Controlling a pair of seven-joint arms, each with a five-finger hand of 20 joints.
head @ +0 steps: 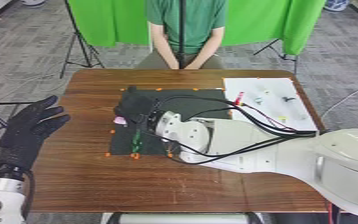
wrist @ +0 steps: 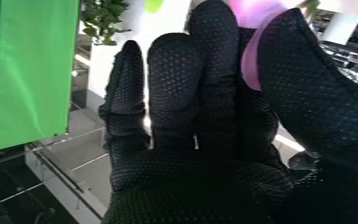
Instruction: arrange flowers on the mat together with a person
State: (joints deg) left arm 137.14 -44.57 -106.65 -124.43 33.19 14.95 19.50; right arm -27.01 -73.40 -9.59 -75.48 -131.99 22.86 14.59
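Note:
In the head view my right hand (head: 135, 106) is over the upper left part of the dark mat (head: 202, 95). A pink flower (head: 120, 120) shows at its lower side, and a green stem (head: 137, 142) lies farther down the mat. In the right wrist view the pink flower (wrist: 251, 62) is pinched between the thumb and fingers of my right hand (wrist: 198, 170); part of it is hidden behind them. My left hand (head: 31, 131) is at the table's left side, away from the mat, with its fingers extended.
A white sheet (head: 262, 86) with several small colored pieces lies at the right of the table (head: 184, 187). Orange markers edge the mat. My right forearm and its black cables cross the mat's right part. A person sits at the far edge, hands in lap.

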